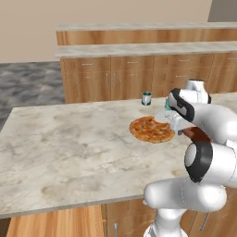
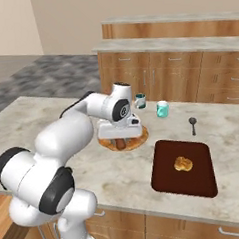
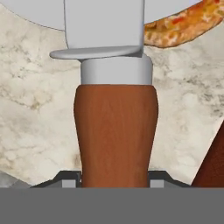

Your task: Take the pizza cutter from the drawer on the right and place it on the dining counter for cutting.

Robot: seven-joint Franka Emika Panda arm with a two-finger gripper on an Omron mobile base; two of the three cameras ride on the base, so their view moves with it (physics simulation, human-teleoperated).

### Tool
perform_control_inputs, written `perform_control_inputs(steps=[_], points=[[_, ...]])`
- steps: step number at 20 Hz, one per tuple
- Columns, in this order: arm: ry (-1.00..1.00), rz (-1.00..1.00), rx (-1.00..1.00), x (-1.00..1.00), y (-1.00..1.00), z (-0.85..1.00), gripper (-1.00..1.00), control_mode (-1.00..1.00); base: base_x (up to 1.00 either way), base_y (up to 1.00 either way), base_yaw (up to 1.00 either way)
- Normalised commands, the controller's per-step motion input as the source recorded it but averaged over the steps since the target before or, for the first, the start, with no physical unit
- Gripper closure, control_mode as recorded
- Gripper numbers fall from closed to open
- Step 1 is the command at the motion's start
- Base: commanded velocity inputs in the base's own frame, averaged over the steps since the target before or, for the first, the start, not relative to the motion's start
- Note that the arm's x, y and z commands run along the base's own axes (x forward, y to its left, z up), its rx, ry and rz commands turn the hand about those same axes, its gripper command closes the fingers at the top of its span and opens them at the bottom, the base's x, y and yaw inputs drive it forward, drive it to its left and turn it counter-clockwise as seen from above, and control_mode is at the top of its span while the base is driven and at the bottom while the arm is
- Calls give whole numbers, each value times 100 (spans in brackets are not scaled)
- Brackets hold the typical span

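Our claw (image 2: 120,136) grips the pizza cutter (image 3: 114,131) low over the dining counter (image 1: 69,139); we should set it down beside the pizza (image 1: 150,129), not on it.

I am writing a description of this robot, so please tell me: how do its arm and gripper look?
The arm is made of smooth, rounded, glossy white segments, with dark grey to black rings at the joints. No cables are visible. The gripper has a boxy white body, and its small fingertips are dark grey.
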Motion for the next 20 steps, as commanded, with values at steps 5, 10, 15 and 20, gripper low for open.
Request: perform_control_inputs(steps=[5,10,15,20], points=[[5,-30,0,40,-23,-55,100,-100,0,0,0],[7,-46,0,31,0,-34,100,-100,0,0,0],[4,-48,-1,28,0,-35,100,-100,0,0,0],[2,-44,-11,42,6,-33,100,-100,0,0,0]])
